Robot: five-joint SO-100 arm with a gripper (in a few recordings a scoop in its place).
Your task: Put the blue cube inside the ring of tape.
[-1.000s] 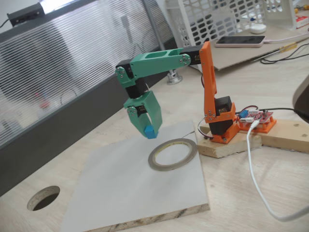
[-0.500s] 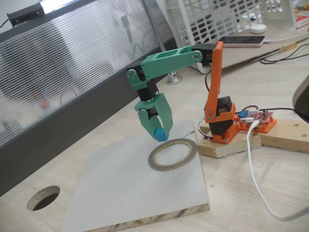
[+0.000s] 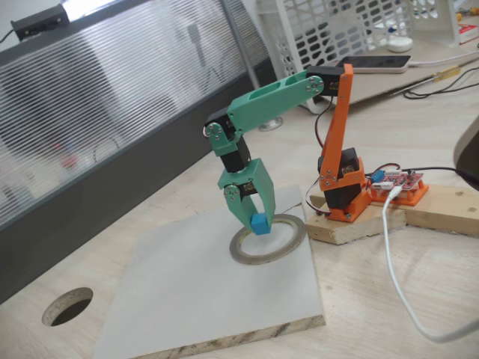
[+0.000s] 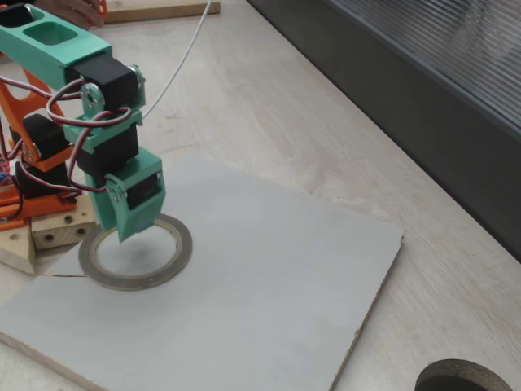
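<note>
One gripper [image 3: 257, 222] clamps blue cube [image 3: 260, 224] — above ring of tape [image 3: 268, 239].

Both fixed views look down at a slant. One stands back, facing the white board [image 3: 217, 288], the arm's orange base [image 3: 346, 196] at picture right and a ribbed panel [image 3: 112, 97] behind. The other sits nearer on the opposite side, base [image 4: 32, 204] at left. Both share board [image 4: 244, 277], the ring of tape [image 3: 268, 239] [image 4: 134, 257] and a round hole [image 3: 67, 305] [image 4: 464, 379].
</note>
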